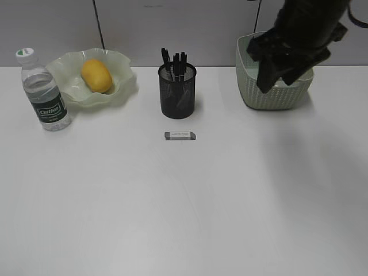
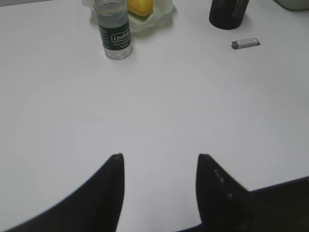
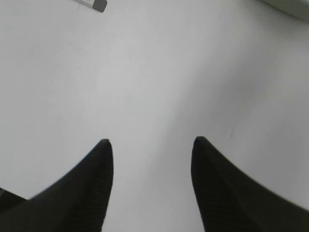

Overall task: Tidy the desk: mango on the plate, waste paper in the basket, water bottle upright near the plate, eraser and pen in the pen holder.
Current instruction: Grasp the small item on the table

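The mango (image 1: 96, 75) lies in the wavy green plate (image 1: 123, 86) at the back left. Beside the plate, the water bottle (image 1: 43, 95) stands upright. Black pens (image 1: 174, 60) stick out of the mesh pen holder (image 1: 177, 95). A grey eraser (image 1: 180, 135) lies flat on the desk (image 1: 184, 201) just in front of it. My right gripper (image 1: 275, 77) hangs high in front of the basket (image 1: 299, 92); it (image 3: 149, 140) is open and empty. My left gripper (image 2: 159, 155) is open over bare desk, far from the bottle (image 2: 115, 34). The waste paper is out of view.
The right arm covers much of the basket's front and inside. A grey wall runs behind the desk's far edge. The eraser (image 2: 245, 43) and pen holder (image 2: 227, 12) show at the top of the left wrist view. The eraser (image 3: 94, 4) sits top left in the right wrist view.
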